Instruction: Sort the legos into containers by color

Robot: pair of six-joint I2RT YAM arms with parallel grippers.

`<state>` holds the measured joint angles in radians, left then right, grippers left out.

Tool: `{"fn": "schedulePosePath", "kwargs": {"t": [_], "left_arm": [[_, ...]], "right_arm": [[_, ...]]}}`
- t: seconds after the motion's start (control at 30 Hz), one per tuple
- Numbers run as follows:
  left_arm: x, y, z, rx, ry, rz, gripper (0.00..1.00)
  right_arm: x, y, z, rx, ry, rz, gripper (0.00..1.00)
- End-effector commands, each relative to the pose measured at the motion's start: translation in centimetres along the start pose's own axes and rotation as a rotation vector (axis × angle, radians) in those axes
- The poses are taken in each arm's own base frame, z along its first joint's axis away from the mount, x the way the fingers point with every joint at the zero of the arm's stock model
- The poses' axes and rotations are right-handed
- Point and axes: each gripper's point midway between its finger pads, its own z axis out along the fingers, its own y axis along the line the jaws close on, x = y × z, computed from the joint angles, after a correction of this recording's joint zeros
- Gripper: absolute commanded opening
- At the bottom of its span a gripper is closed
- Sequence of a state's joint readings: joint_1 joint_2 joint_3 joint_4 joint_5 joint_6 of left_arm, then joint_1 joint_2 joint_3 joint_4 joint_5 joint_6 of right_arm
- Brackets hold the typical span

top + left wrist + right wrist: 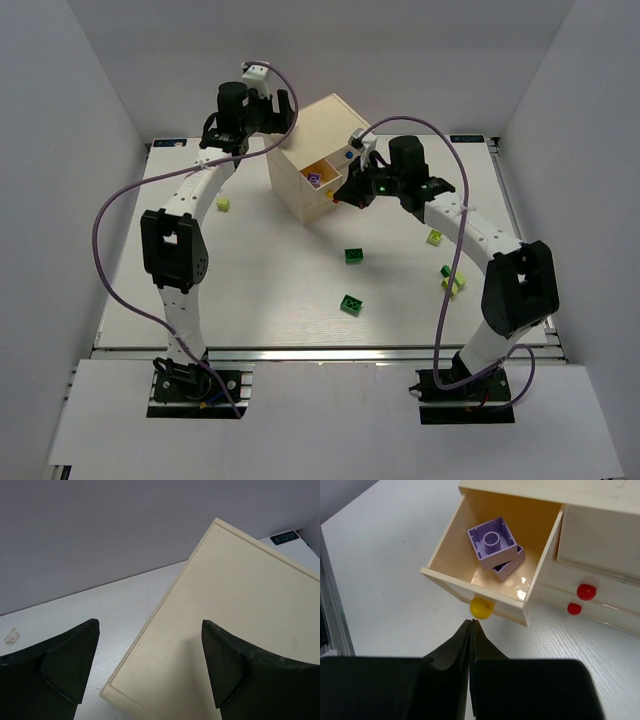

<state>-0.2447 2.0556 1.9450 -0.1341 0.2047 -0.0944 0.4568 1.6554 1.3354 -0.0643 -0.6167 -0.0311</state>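
The cream wooden chest [322,135] stands at the back middle of the table. Its yellow-knob drawer [451,577] is pulled out and holds two pale purple legos [492,542], one lying on the other. My right gripper [471,623] is shut on nothing, its tips just short of the yellow knob [481,608]. In the top view the right gripper [344,194] sits at the chest's front. My left gripper [150,665] is open above the chest's top [235,595], over a corner, holding nothing. Two green legos [354,256] [351,305] lie in the middle of the table.
Yellow-green legos lie at the left [223,205] and right [434,237] [455,284]. Two shut drawers with red knobs [586,591] [574,609] sit lower than the open one. White walls close in the table on three sides.
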Motion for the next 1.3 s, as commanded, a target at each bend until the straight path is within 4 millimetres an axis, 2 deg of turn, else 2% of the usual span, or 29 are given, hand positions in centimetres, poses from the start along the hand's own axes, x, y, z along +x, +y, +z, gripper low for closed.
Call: {"fn": "schedulePosePath", "kwargs": {"t": [0.0,0.23,0.27,0.47,0.83,1.03,1.2,1.27], "left_arm": [[-0.9,-0.6,-0.4,0.068,0.003,0.009,0.92],[0.9,-1.0,0.0,0.131,0.057,0.003,0.92],[1.4,-1.1,0.1,0.141,0.07,-0.001,0.92],[3.4,-1.7,0.2,0.189,0.123,0.011,0.91],[6.2,-1.8,0.0,0.213,0.185,0.011,0.9],[6.9,-1.8,0.0,0.22,0.198,0.009,0.9],[7.2,-1.9,-0.1,0.226,0.203,0.005,0.9],[7.2,-1.9,-0.1,0.224,0.205,0.005,0.9]], "right_arm": [[-2.2,-0.5,0.9,-0.003,-0.053,-0.039,0.02],[-2.0,-1.3,1.8,0.009,-0.044,-0.017,0.02],[-2.7,-1.3,2.0,0.008,-0.069,-0.036,0.01],[-3.3,-1.8,2.8,0.025,-0.082,-0.049,0.01],[-5.0,-4.3,5.3,0.126,-0.122,-0.085,0.0],[-5.4,-5.7,7.0,0.168,-0.133,-0.095,0.0],[-6.0,-6.8,7.5,0.195,-0.156,-0.115,0.0],[-6.0,-6.6,7.6,0.189,-0.153,-0.114,0.01]]}}
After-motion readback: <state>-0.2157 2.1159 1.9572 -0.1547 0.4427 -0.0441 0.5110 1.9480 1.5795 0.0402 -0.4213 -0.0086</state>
